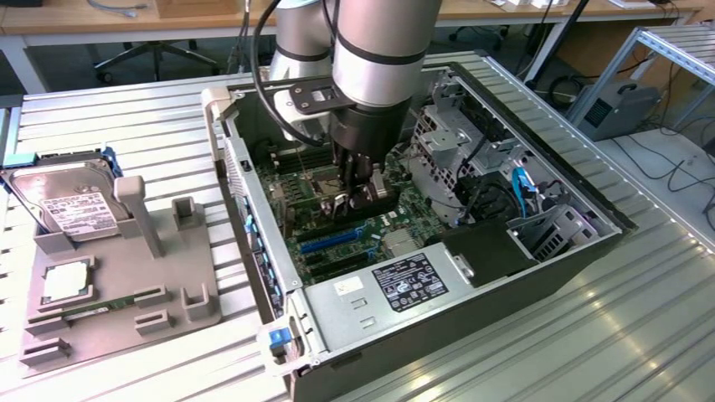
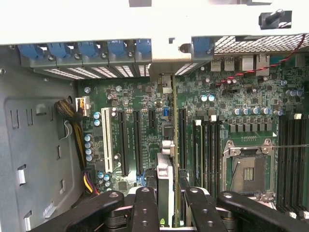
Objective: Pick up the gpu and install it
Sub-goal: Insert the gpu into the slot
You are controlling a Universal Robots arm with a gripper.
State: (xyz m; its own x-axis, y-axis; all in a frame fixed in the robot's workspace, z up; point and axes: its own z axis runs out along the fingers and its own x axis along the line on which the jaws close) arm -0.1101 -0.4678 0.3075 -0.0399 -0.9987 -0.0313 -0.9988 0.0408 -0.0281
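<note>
A ribbed metal table [image 1: 625, 318] holds an open computer case [image 1: 558, 260], with the robot arm reaching down inside it.

The gpu [image 2: 166, 193] is a thin flat card standing on its edge. In the wrist view it looks like a narrow strip, with a silver metal piece on one side and a greenish board edge beside it. The gripper [image 2: 170, 205] has black fingers [image 2: 145, 208] pressed together on the card, one on each side, so the card sits right between them. It hangs over the green motherboard [image 2: 227, 111], among the long black slots [image 2: 136, 142]. Outside the case, a grey tray [image 1: 123, 285] holds a shiny hard drive [image 1: 67, 201] with a white label.
</note>
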